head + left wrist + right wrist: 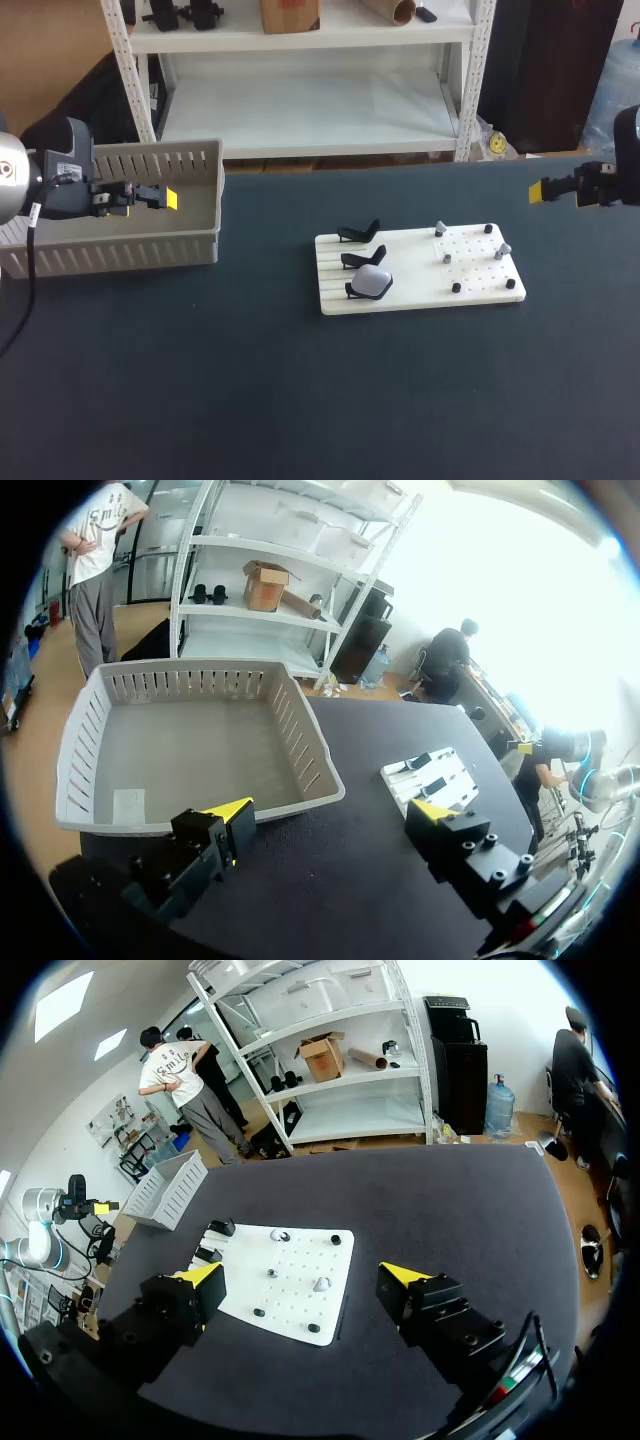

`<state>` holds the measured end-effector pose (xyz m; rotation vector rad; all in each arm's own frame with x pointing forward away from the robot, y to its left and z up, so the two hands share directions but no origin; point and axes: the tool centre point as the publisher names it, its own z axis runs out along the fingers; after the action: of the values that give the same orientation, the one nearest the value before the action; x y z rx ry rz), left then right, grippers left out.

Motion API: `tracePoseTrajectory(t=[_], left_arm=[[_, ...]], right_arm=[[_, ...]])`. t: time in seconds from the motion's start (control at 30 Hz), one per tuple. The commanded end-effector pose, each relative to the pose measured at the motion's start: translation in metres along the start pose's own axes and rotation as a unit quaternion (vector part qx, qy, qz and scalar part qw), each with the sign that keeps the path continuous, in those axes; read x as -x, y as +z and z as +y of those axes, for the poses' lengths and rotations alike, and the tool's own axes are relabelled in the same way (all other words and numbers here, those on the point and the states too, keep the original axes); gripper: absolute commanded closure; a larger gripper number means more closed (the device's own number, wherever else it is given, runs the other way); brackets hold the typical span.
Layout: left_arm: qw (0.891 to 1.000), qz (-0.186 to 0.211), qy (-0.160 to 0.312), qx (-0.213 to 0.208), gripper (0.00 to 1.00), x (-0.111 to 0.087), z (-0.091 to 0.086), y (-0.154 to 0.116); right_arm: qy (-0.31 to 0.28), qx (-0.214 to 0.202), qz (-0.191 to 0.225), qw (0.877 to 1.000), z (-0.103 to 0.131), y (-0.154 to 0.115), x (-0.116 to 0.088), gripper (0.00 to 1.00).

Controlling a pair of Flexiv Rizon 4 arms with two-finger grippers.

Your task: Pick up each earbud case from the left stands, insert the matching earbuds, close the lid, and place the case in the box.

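Note:
A white board (420, 300) lies mid-table. Three black stands line its left side; the two rear stands (360, 234) are bare and the front one carries a pale grey earbud case (373, 283), lid shut. Small grey earbuds (503, 248) sit on pegs on the board's right half. My left gripper (150, 203) hovers open over the grey box (150, 255), far left of the board. My right gripper (565, 195) hangs open at the table's far right, holding nothing. In the right wrist view the board (300, 1260) lies ahead and to the left of the open gripper (300, 1278).
The slatted grey box (300, 745) holds only a flat pale label and stands under and ahead of the left gripper (330, 815). The board (435, 775) lies beyond its right wall. Dark table cloth surrounds the board on every side.

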<state>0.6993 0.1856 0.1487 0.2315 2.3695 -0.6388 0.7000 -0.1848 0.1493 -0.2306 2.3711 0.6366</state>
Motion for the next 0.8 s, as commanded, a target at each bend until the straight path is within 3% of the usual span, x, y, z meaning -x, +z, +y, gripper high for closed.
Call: tracePoseTrajectory(t=[0.03, 0.77, 0.8], left_arm=[[1.0, 0.002, 0.0, 0.002, 0.0, 0.0011, -0.0007, -0.0002], [1.0, 0.002, 0.0, 0.002, 0.0, 0.0011, -0.0007, -0.0002], [1.0, -0.006, 0.024, -0.005, 0.0, 0.0027, -0.0044, -0.0023]], right_arm=[[0.0, 0.0, 0.001, 1.0, -0.0003, 0.0, 0.0004, 0.0], [0.0, 0.0, 0.001, 1.0, -0.0003, 0.0, 0.0004, 0.0], [0.0, 0.0, 0.001, 1.0, -0.0003, 0.0, 0.0004, 0.0]])
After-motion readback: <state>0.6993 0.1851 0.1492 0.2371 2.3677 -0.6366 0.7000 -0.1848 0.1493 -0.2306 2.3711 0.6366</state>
